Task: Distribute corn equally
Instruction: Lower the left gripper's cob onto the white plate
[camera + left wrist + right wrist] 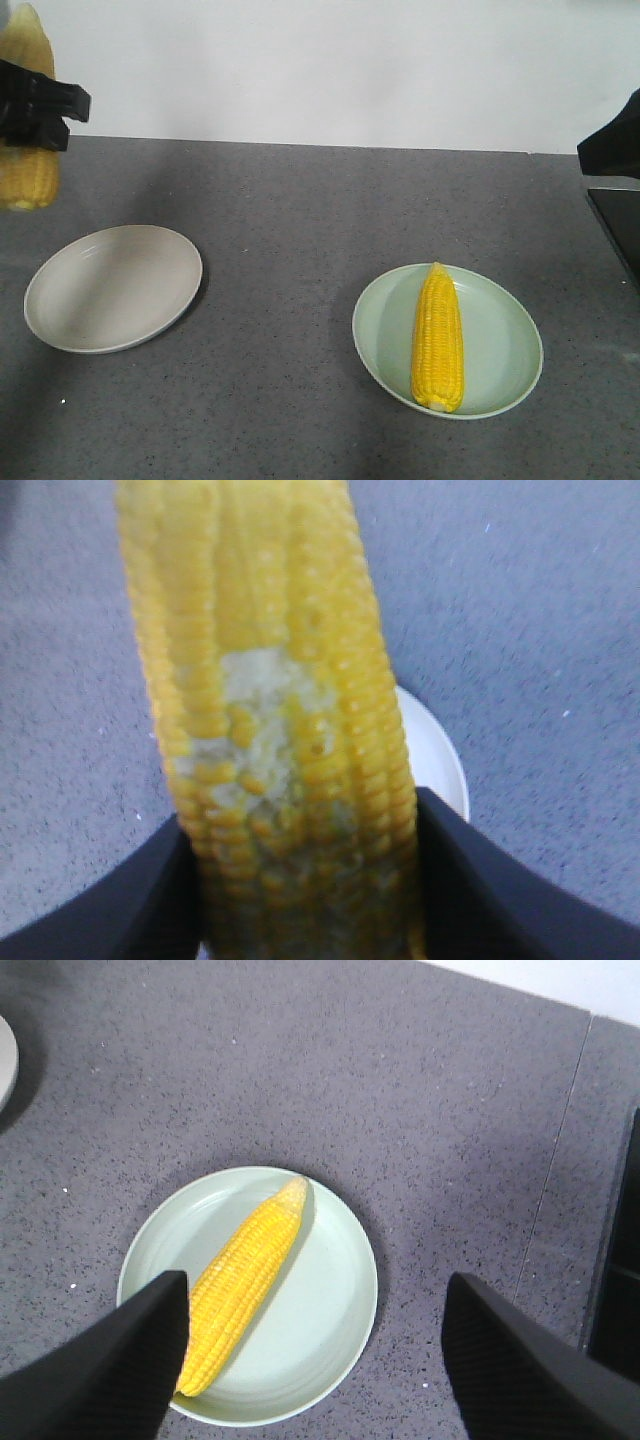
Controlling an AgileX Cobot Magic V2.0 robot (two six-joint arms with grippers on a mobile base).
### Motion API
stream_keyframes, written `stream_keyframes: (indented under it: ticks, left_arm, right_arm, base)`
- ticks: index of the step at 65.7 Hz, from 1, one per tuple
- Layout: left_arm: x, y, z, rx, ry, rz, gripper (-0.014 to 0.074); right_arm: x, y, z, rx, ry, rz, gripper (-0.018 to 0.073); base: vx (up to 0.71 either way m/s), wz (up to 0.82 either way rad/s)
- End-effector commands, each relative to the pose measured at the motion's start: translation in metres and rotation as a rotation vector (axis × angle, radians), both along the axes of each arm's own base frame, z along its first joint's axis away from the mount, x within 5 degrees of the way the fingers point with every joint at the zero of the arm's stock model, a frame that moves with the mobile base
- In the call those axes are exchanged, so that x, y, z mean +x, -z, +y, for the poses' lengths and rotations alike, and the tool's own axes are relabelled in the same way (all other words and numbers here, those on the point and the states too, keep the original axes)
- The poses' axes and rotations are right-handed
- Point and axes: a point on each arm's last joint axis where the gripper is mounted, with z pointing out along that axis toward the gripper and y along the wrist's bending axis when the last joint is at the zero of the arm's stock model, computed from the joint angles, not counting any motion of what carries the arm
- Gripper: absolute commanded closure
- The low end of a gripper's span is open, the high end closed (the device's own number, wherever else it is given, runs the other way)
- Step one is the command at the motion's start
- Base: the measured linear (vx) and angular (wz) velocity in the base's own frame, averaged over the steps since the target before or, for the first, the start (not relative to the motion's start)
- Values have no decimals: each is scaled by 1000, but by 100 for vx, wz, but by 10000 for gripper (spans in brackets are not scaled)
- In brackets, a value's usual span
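The left gripper (35,112) is clamped on a cob (275,740), holding it upright in the air at the far left, up and to the side of the beige plate (113,288). The wrist view shows the black jaws pressing both flanks of the cob, with a patch of crushed, pale kernels between them. That soft spot is my worry: the grip may slide there, and the cob could slip or swing as the arm travels. It hangs off to one side of the plate, not over it, so releasing from here would likely land it on the worktop (300,220) and set it rolling. From that height it could also bounce off the shallow rim.

The right gripper (310,1360) hangs open up and to the right of the green plate (340,1290), holding nothing. The second cob (240,1285) lies there, well apart from the first.
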Motion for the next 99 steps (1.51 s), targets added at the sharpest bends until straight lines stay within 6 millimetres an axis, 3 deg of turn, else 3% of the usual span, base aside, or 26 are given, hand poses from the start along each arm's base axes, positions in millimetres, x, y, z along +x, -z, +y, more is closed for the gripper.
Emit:
stream_keyframes:
  ticks: [1, 10, 31, 58, 69, 99]
  left_arm:
    - [8, -1, -2, 10, 11, -9, 593]
    - [26, 26, -7, 45, 19, 106, 593]
    - [62, 81, -16, 95, 35, 277, 593]
    - [83, 125, -21, 123, 40, 392, 540]
    - [85, 129, -21, 126, 40, 403, 445]
    - [85, 129, -21, 127, 43, 403, 48]
  right_arm:
    - [1, -5, -2, 11, 17, -72, 38]
    - [5, 5, -2, 9, 21, -57, 38]
    - [6, 5, -2, 12, 23, -68, 38]
    - [6, 5, -2, 11, 24, -68, 38]
    - [6, 5, -2, 11, 24, -68, 38]
    - [6, 5, -2, 11, 24, -68, 38]
  base:
    - [0, 0]
    - [0, 0]
    - [0, 0]
    - [0, 0]
    - [0, 0]
    - [0, 0]
